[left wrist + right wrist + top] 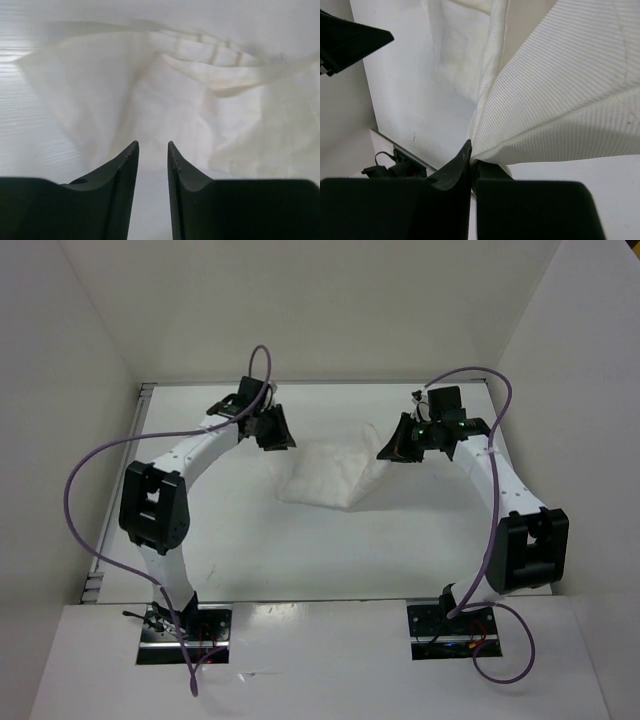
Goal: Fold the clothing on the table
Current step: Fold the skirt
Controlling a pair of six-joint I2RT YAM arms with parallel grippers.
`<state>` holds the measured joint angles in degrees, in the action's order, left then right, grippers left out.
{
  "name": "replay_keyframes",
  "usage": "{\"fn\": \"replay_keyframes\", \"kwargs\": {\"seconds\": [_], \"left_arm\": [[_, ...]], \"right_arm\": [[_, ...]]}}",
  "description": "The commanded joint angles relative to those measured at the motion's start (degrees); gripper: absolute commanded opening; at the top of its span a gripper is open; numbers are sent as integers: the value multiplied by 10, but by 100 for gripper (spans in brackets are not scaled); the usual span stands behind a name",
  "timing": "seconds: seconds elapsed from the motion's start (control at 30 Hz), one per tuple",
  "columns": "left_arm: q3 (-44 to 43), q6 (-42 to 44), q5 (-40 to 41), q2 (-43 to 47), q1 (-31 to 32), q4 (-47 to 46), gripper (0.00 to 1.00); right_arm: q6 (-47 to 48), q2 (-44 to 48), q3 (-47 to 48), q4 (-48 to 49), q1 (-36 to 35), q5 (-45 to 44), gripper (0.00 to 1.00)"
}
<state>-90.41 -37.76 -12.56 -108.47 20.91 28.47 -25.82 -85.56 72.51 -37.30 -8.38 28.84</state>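
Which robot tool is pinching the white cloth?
The right tool, shut on the clothing; the left tool stands open, gripping nothing.

The top external camera looks steeply down from above and behind the arm bases, taking in the whole table with the clothing at its middle. The left wrist camera faces the clothing from close by, low, past the left gripper. The right wrist camera sits nearer still, at the clothing's edge, and all three views share it.
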Motion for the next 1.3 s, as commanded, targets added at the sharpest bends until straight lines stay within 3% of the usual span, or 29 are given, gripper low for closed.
{"fn": "replay_keyframes", "kwargs": {"seconds": [0.0, 0.2, 0.43, 0.97, 1.27], "left_arm": [[64, 13, 72, -3, -23, 40, 36], [110, 1, 55, -60, -34, 10, 25], [110, -5, 39, -91, -22, -16, 24], [126, -21, 17, -75, -10, -33, 24], [143, -21, 17, -64, -10, -33, 24]], "right_arm": [[10, 7, 33, -5, -3, -1, 0], [20, -9, 50, -10, -8, 4, 0], [20, -47, 90, -15, -38, 10, 0], [-10, -202, 216, 30, -192, 10, 0], [-21, -295, 296, 35, -236, 10, 0]]}}
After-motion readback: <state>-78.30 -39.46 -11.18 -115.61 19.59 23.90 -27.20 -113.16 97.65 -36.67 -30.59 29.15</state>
